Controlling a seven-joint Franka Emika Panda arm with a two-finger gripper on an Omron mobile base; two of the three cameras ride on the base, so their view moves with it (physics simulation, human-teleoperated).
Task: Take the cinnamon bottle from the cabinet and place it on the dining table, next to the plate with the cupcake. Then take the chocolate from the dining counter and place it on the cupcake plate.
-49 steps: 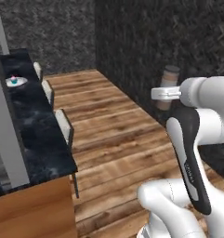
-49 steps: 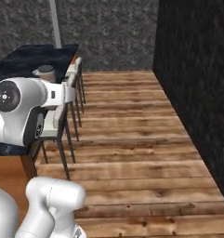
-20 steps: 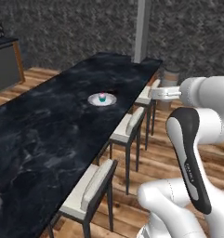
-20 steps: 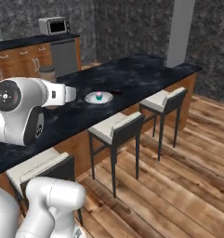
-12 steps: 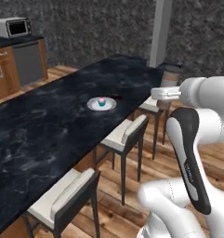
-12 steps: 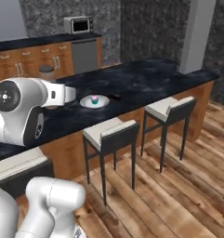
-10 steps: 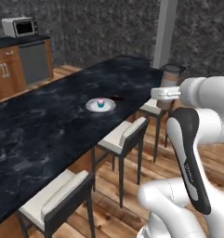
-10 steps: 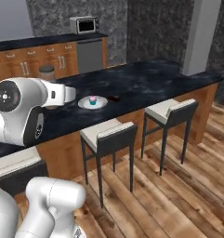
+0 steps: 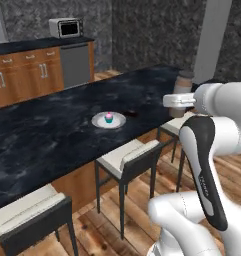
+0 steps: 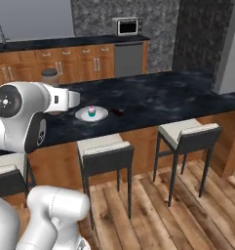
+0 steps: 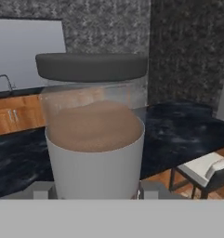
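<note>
Brown powder fills my hand view: the cinnamon bottle (image 11: 94, 135) sits upright, clasped in my claw (image 11: 91, 193), its dark cap topmost. From the left base camera I see the bottle (image 9: 184, 86) carried off the edge of the dining table (image 9: 52, 140), above a stool (image 9: 134, 155). Ahead and to the left of the claw, on the black top, rests the plate (image 9: 108, 121) with the cupcake (image 9: 109, 117); the chocolate (image 9: 130, 114) lies just beside the plate. Two more stools (image 10: 189, 134) line the table's near side beneath the claw's level. Far beyond, a microwave (image 10: 127, 26) sits on wooden cabinets (image 10: 75, 61).
</note>
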